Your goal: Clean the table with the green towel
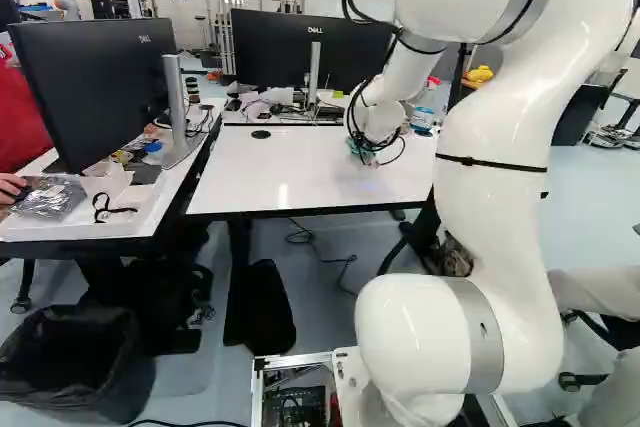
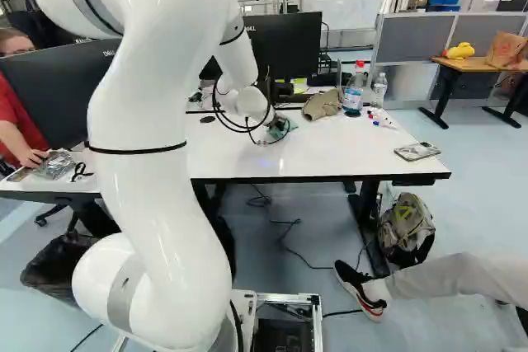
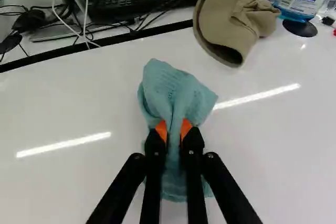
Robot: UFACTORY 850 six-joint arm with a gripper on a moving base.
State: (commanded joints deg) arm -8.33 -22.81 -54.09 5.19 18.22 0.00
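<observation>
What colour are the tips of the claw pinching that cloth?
Orange, clearest in the wrist view.

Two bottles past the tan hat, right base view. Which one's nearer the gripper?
The wider, red-capped bottle, right beside the tan hat; the other bottle is slimmer and farther right.

White table (image 2: 330, 154), dark-edged. Beige cap (image 2: 322, 104) overlaps its far edge. Nr far R corner: big bottle w/ red top (image 2: 353, 92), clear bottle (image 2: 379, 90), misc. small items (image 2: 383, 119). Flat device (image 2: 417, 151) nr R edge; black disc (image 1: 261, 134) nr far edge, toward L corner.
</observation>
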